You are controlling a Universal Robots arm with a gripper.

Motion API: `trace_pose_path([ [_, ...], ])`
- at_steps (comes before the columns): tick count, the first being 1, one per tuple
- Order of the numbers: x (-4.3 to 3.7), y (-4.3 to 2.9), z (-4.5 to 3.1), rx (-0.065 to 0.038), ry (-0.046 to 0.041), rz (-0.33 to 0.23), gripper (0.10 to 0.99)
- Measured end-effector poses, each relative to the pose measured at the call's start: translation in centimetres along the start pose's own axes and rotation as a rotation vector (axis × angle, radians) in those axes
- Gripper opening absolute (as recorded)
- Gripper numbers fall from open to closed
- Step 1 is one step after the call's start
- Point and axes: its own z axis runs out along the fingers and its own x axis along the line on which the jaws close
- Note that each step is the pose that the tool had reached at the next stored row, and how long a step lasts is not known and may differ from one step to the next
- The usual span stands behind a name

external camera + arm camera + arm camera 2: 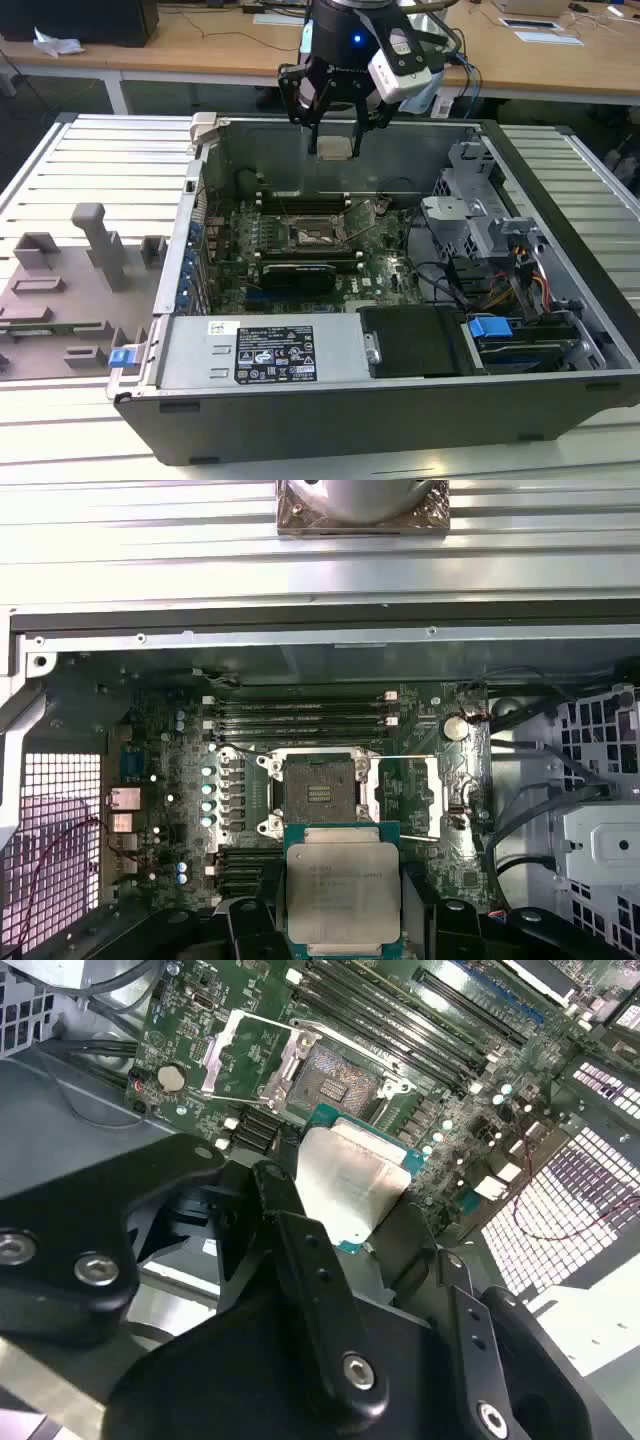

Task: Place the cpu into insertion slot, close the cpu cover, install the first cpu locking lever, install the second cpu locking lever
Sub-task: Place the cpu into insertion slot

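My gripper (334,150) hangs over the open computer case, shut on the cpu (333,148), a small pale silver square. In both wrist views the black fingers clamp two opposite edges of the cpu (343,890) (350,1185). The insertion slot (318,788) (335,1080) (313,237) lies bare on the green board, a dark square with a silver rim, well below the chip and a little off from directly under it. The cpu cover (432,795) (222,1048) is flipped open beside the slot, its thin silver frame showing board through the central opening.
Long black memory slots (300,710) run beside the socket. A labelled power-supply box (260,350) fills the case's near side. A drive cage with cables (480,225) stands at the exterior view's right. A grey fixture tray (70,290) lies outside the case on the exterior view's left.
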Motion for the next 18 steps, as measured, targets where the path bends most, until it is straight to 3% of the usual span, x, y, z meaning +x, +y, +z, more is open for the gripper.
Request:
trace_pose_path([
  [11,0.08,-0.22,2.43,0.000,0.0002,0.000,0.545],
  [15,0.07,-0.21,3.12,0.014,-0.0002,0.000,0.545],
  [17,0.07,-0.09,3.81,0.026,-0.0005,0.000,0.545],
  [18,0.07,-0.02,4.08,0.026,-0.0005,0.000,0.545],
])
